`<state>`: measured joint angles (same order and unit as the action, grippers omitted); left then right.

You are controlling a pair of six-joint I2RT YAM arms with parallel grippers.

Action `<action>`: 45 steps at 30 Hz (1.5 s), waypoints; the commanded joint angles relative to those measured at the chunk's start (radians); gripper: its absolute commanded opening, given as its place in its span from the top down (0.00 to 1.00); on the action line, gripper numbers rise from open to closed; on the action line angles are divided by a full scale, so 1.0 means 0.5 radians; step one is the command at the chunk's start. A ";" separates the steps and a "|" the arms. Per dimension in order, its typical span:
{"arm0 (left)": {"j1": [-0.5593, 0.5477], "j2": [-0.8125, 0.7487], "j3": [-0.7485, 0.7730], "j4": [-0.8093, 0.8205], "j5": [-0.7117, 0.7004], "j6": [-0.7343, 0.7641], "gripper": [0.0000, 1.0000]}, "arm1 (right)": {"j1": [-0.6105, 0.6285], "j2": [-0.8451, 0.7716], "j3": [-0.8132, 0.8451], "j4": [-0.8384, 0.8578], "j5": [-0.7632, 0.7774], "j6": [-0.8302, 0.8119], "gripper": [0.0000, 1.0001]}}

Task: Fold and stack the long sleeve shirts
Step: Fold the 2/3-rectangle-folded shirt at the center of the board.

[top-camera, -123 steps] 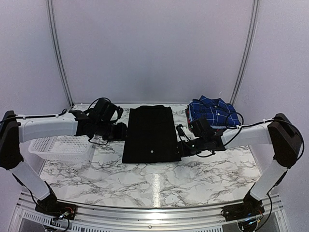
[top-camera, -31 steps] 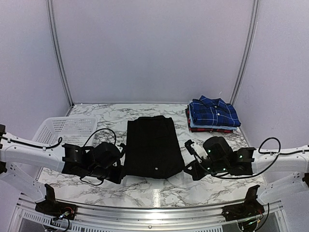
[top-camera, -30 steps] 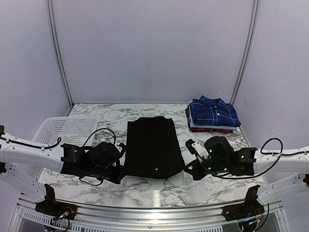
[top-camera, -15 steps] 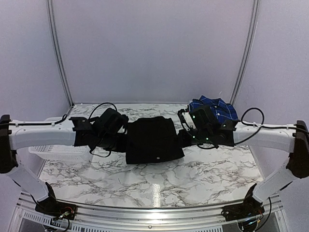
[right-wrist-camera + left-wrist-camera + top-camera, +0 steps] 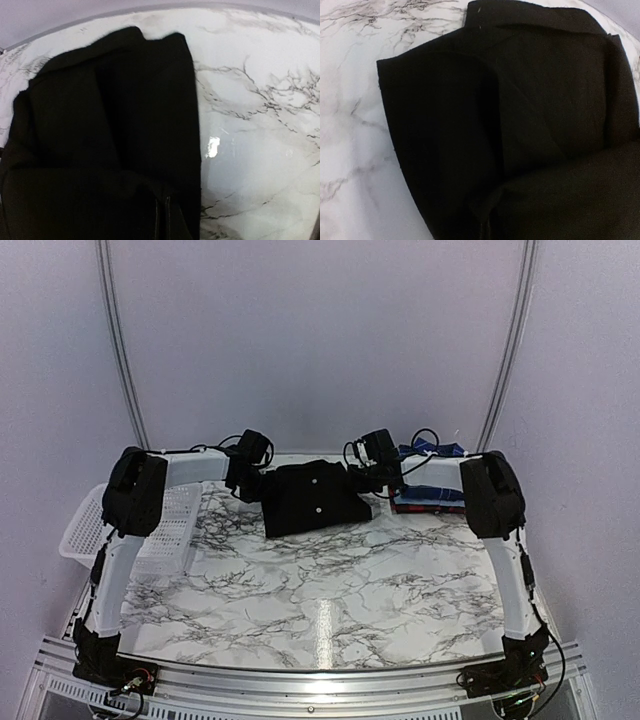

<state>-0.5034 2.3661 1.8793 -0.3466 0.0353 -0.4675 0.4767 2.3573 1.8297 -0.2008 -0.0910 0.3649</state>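
The plain black shirt [image 5: 312,502] lies at the back middle of the marble table, doubled over on itself, with two small white buttons showing on top. My left gripper [image 5: 262,483] is shut on its left edge and my right gripper [image 5: 358,478] is shut on its right edge. In the left wrist view the black shirt [image 5: 520,110] fills most of the frame, with layered folds, and the fingers are buried in it. The right wrist view shows the black shirt [image 5: 110,130] on the left and bare marble on the right. The stack of folded shirts [image 5: 430,493], blue over red, lies at the back right, partly hidden behind my right arm.
A white mesh basket [image 5: 165,525] stands at the left edge of the marble table [image 5: 330,590]. Both arms stretch toward the back wall. The stack lies just right of the right gripper.
Both grippers have carried the shirt by its side edges toward the back of the table. The shirt now lies shorter and doubled over. The arms have stretched out.
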 commanded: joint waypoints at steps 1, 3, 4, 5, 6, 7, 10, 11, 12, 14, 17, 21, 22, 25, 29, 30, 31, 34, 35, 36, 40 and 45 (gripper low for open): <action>0.031 0.221 0.216 -0.085 0.209 -0.045 1.00 | -0.031 0.149 0.146 -0.116 -0.107 -0.013 1.00; 0.019 0.230 0.180 -0.083 0.243 -0.065 1.00 | -0.030 0.092 -0.017 -0.061 -0.134 0.005 1.00; 0.006 0.209 0.136 -0.075 0.236 -0.074 1.00 | -0.024 0.047 -0.113 -0.039 -0.150 0.016 1.00; -0.007 0.170 0.070 -0.058 0.234 -0.079 1.00 | -0.012 -0.015 -0.216 -0.012 -0.153 0.022 1.00; -0.024 0.125 -0.010 -0.033 0.232 -0.088 1.00 | 0.005 -0.081 -0.342 0.017 -0.142 0.026 1.00; -0.049 0.057 -0.101 0.004 0.229 -0.100 1.00 | 0.024 -0.166 -0.478 0.054 -0.129 0.034 1.00; -0.149 -0.180 -0.411 0.101 0.168 -0.142 1.00 | 0.095 -0.431 -0.870 0.152 -0.108 0.079 1.00; -0.184 -0.263 -0.523 0.136 0.147 -0.167 1.00 | 0.131 -0.522 -1.009 0.180 -0.086 0.101 1.00; -0.227 -0.360 -0.642 0.175 0.124 -0.191 1.00 | 0.167 -0.625 -1.140 0.214 -0.060 0.132 1.00; -0.319 -0.553 -0.891 0.254 0.055 -0.244 1.00 | 0.250 -0.819 -1.385 0.245 -0.025 0.200 1.00; -0.466 -0.877 -1.326 0.348 -0.005 -0.349 1.00 | 0.406 -1.131 -1.743 0.262 0.050 0.314 1.00; -0.696 -1.243 -1.775 0.391 -0.143 -0.494 1.00 | 0.660 -1.599 -2.142 0.224 0.167 0.507 1.00; -0.742 -1.323 -1.856 0.393 -0.171 -0.529 1.00 | 0.729 -1.693 -2.203 0.185 0.236 0.557 1.00; -0.840 -1.546 -2.066 0.392 -0.229 -0.634 1.00 | 0.911 -1.935 -2.308 0.029 0.427 0.698 1.00; -0.903 -1.796 -2.180 0.384 -0.273 -0.664 1.00 | 1.023 -2.156 -2.292 -0.100 0.588 0.763 1.00; -0.909 -1.848 -2.182 0.377 -0.273 -0.663 1.00 | 1.036 -2.196 -2.274 -0.130 0.638 0.762 1.00; -0.914 -1.885 -2.178 0.366 -0.271 -0.656 1.00 | 1.047 -2.228 -2.252 -0.157 0.667 0.761 1.00; -0.914 -1.962 -2.142 0.317 -0.266 -0.630 1.00 | 1.065 -2.291 -2.189 -0.205 0.692 0.744 1.00; -0.914 -1.981 -2.129 0.300 -0.269 -0.623 1.00 | 1.072 -2.296 -2.161 -0.224 0.696 0.737 1.00; -0.914 -2.000 -2.115 0.285 -0.278 -0.614 1.00 | 1.076 -2.297 -2.134 -0.247 0.702 0.727 1.00; -0.914 -2.052 -2.047 0.214 -0.327 -0.579 1.00 | 1.090 -2.297 -2.017 -0.319 0.726 0.673 1.00; -0.914 -2.056 -1.938 0.114 -0.355 -0.526 1.00 | 1.090 -2.296 -1.922 -0.335 0.728 0.621 1.00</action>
<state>-0.9569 1.3605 0.8543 -0.2306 -0.1112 -0.7654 1.0126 1.2236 0.8017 -0.3412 0.2440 0.7029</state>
